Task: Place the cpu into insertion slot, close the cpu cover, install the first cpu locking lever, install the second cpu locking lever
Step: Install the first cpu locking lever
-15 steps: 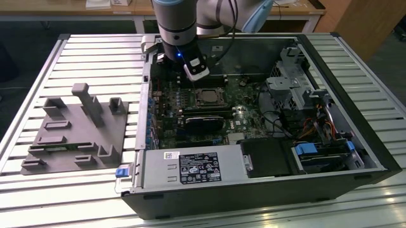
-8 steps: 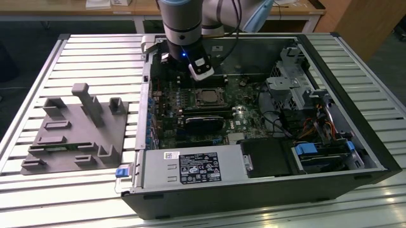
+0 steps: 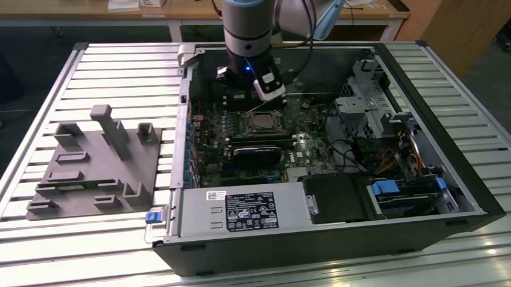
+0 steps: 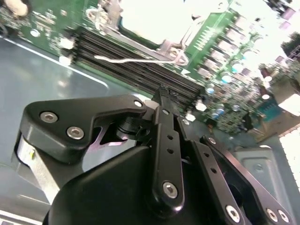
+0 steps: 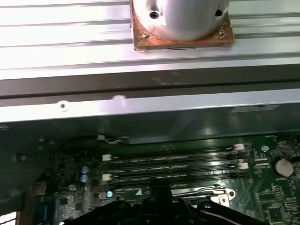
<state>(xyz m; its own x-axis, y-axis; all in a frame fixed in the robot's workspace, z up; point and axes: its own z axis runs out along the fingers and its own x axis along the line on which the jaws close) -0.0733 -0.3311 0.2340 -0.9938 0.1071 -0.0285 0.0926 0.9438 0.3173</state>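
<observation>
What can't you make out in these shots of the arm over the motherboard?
Insertion slot, second wrist view: bleached by glare, cut by the picture edge.
Insertion slot, exterior view: too small to tell whether the cpu is seated.
First wrist view: the gripper hides the board beyond the memory slots.

Not much you can actually read here. In the exterior view, the big black rectangular label (image 3: 250,211) on the silver metal power supply box (image 3: 195,218) is packed with white print and small round marks, none of it legible. Same deal with the small white barcode sticker (image 3: 217,195) beside its corner. In the second wrist view, the green circuit board (image 4: 211,33) carries a tiny white triangle mark (image 4: 186,71) next to the long black memory slots (image 4: 140,65), with no legible letters or numbers.
</observation>
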